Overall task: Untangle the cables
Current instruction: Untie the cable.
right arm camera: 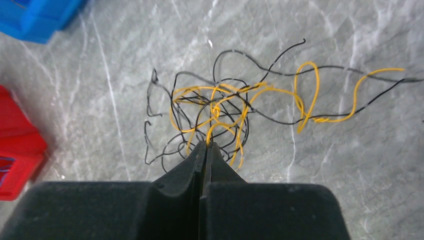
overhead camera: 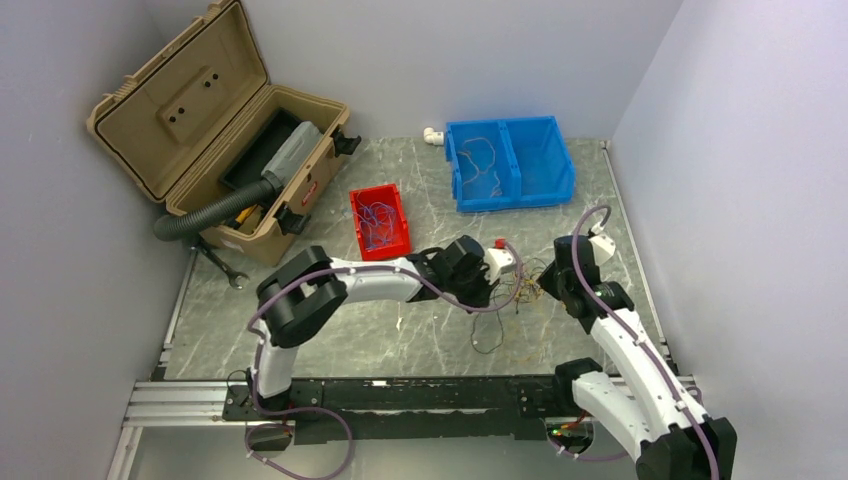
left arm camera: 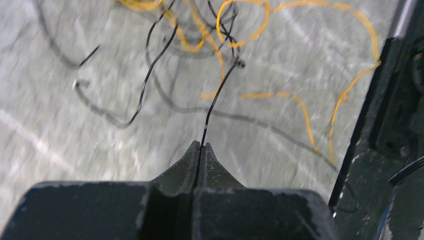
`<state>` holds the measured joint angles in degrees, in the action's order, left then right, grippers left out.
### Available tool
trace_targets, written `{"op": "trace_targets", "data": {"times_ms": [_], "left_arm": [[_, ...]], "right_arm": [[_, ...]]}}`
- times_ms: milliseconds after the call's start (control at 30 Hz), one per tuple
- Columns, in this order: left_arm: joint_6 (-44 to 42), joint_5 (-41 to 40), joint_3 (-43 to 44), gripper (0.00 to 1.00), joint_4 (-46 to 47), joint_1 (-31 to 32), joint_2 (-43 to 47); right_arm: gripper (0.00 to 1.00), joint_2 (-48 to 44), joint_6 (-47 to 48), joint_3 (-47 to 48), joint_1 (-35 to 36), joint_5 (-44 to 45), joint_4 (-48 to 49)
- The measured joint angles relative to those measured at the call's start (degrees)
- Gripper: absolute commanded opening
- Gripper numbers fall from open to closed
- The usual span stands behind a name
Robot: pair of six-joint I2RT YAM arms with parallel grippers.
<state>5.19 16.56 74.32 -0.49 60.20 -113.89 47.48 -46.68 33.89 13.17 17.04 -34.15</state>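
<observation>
Cables [overhead camera: 522, 288] bunch right of the red bin [overhead camera: 380, 220].
Your left gripper [left arm camera: 201, 145] pinches a black strand [left arm camera: 212, 107] pointing straight ahead; right gripper [right arm camera: 206, 144] nips their edge.

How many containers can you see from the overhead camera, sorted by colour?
Red bin: 1
Blue bin: 1
Tan toolbox: 1
Total: 3

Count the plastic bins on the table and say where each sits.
2. The red bin sits mid-table, right of the tan toolbox; the blue bin sits at the far edge, further right. Nothing seems to hide another.
</observation>
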Motion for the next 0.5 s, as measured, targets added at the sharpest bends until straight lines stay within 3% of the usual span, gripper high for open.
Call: {"op": "trace_targets", "data": {"times_ms": [167, 367, 500], "left_arm": [[1.09, -4.46, -8.41, 0.0, -0.31, -1.46, 8.74], [4.57, -5.14, -17.29, 0.0, 1.44, -8.98, 23.19], [6.6, -7.8, -22.86, 0.0, 1.57, -10.8, 31.56]], "right_arm": [[0.0, -2.82, 0.13, 3.76, -0.07, 3.82, -2.6], [0.0, -3.69, 0.09, 8.98, -0.39, 8.79, -5.7], [0.0, -4.59, -0.09, 10.69, -0.39, 12.02, -7.08]]}}
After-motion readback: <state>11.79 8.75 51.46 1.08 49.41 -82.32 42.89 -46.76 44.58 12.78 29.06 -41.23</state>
